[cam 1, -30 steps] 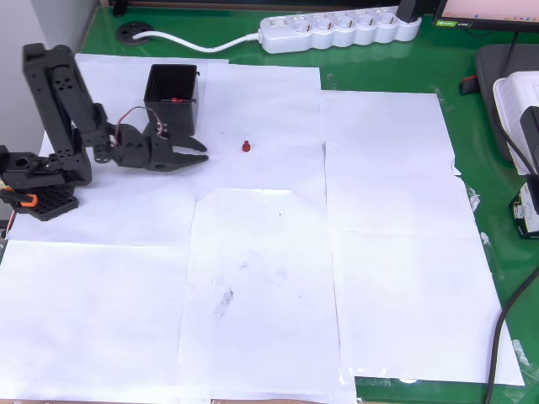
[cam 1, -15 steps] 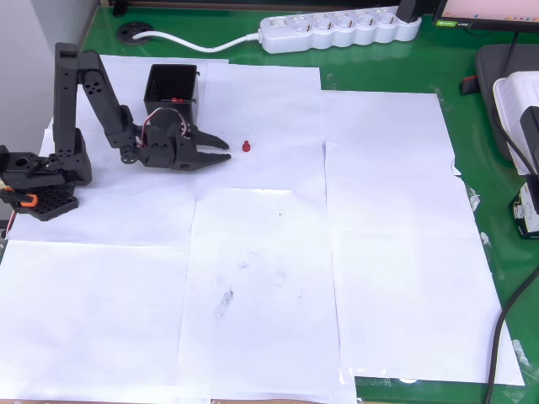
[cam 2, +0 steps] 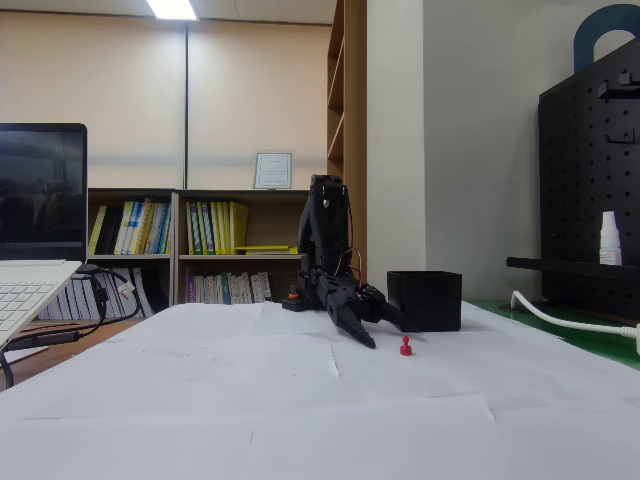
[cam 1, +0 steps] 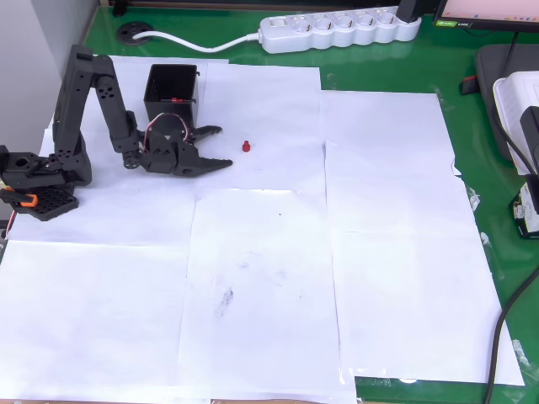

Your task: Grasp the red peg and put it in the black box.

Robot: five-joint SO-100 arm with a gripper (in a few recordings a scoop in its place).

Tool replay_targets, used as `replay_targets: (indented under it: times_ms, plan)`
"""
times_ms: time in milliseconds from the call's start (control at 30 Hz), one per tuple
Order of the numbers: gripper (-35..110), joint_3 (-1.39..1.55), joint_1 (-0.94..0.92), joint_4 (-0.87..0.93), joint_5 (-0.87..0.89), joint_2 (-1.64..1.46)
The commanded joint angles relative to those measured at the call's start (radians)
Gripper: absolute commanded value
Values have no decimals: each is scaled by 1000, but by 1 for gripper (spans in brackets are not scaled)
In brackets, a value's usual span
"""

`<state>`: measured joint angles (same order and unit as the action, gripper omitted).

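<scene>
The red peg (cam 1: 245,146) stands on white paper, small and upright; the fixed view shows the red peg (cam 2: 405,346) in front of the box. The black box (cam 1: 172,94) sits at the back left of the overhead view, and the black box (cam 2: 426,300) is to the right of the arm in the fixed view. My gripper (cam 1: 221,146) is open, its two fingers spread wide with nothing between them. Its tips lie just left of the peg, a short gap apart from it. In the fixed view the gripper (cam 2: 372,328) hangs low over the paper.
White paper sheets (cam 1: 269,252) cover a green table. A white power strip (cam 1: 337,29) with its cable lies along the back edge. A white device (cam 1: 520,101) stands at the right edge. A laptop (cam 2: 35,250) is at the left of the fixed view.
The arm has reached to the right, toward the peg, and the gripper's fingers have spread wider. The peg and the box have not moved.
</scene>
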<state>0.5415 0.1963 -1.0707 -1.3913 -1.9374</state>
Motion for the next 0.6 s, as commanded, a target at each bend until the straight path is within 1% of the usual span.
replay_targets:
  times_ms: [0,100,233,367,500,567]
  plan:
    - [38,81,8,-17,-9,-41]
    - [38,144,5,3,-20,-81]
    - [38,199,-3,-14,-41,-146]
    - [38,201,0,-29,-49,-158]
    - [38,219,3,-229,-67,-295]
    - [38,207,8,-238,-64,-293]
